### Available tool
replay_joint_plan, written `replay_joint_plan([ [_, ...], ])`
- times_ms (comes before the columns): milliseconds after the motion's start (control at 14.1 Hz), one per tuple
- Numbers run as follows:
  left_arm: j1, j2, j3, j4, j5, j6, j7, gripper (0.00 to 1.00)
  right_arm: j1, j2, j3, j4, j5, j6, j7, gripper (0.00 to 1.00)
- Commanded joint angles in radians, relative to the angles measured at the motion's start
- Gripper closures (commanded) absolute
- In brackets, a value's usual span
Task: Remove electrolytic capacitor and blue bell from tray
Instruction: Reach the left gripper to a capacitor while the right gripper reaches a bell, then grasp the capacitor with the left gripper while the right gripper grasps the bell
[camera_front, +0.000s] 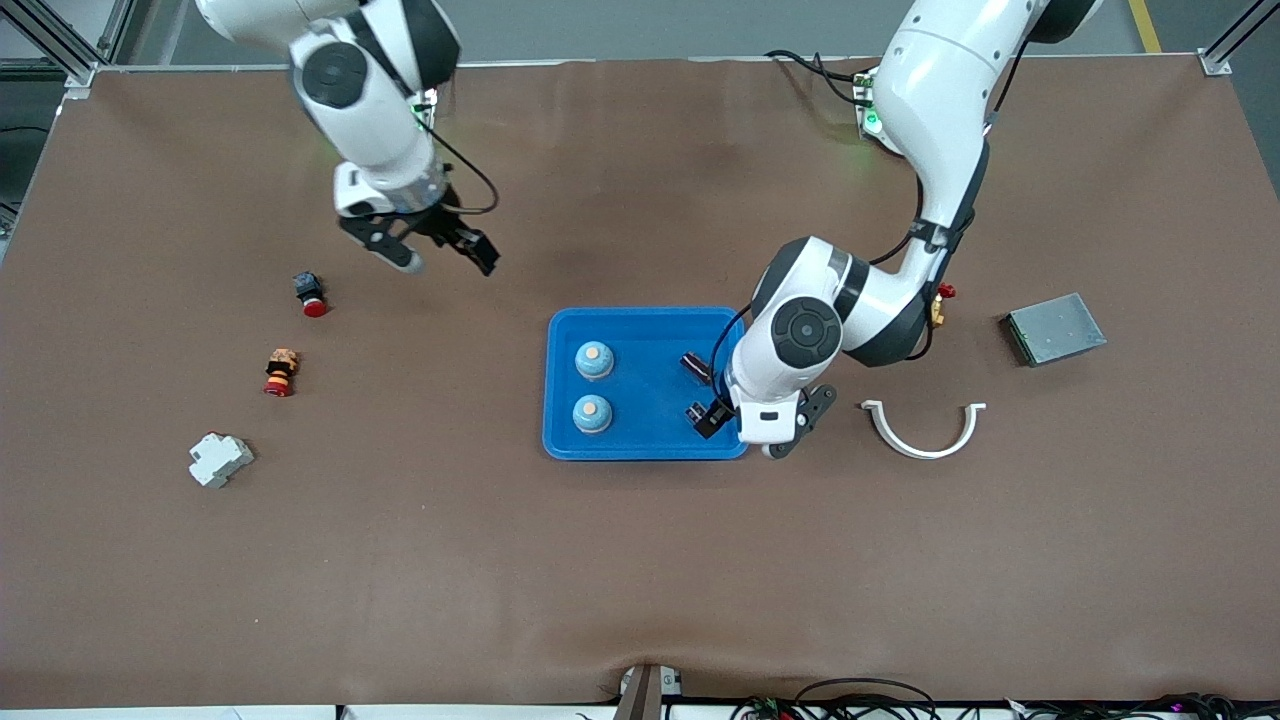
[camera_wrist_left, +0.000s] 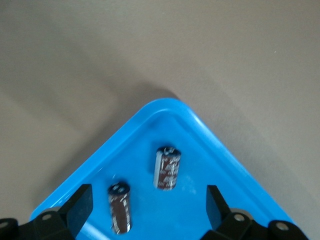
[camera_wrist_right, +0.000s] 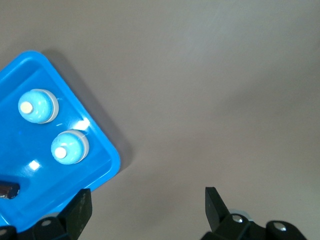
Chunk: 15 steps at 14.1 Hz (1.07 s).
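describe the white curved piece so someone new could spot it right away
Start at the blue tray mid-table and look toward the left arm's end of the table. On the brown mat beside the tray lies a thin white half-ring, its open side facing the robots' bases. Its neighbour, the grey flat box, is rectangular; only this piece is an arc.

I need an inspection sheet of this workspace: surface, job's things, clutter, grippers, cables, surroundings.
Surface: brown mat, slightly rippled at the front edge.
Job's things: blue tray holds two bells and two capacitors.
Clutter: red button, striped part, white block toward the right arm's end; white arc, grey box toward the left arm's end.
Grippers: left gripper open over the capacitors; right gripper open over bare mat.
Cables: bundle at the front edge.
Surroundings: metal frame at the corners.
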Motion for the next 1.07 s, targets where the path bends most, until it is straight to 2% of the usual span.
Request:
replay_joint_plan([
  [0,-0.011,0.033,0.011,0.024,0.022,0.050,-0.020,0.00,0.028,0.169,-0.015,0.049,0.001,0.124,0.090,0.00],
  [213,-0.021,0.066,0.010,0.024,0.020,0.145,-0.018,0.00,0.047,0.361,-0.016,0.242,0.001,0.064,0.157,0.00],
  [355,-0.022,0.078,0.010,0.025,0.020,0.179,-0.018,0.00,0.061,0.452,-0.018,0.343,-0.003,0.062,0.212,0.00],
  [639,-0.045,0.125,0.011,0.061,0.020,0.216,-0.020,0.00,0.076,0.549,-0.018,0.435,-0.009,0.073,0.262,0.00],
  [994,-0.065,0.158,0.011,0.061,0.025,0.217,-0.020,0.00,0.105,0.645,-0.028,0.532,-0.043,0.072,0.337,0.00],
])
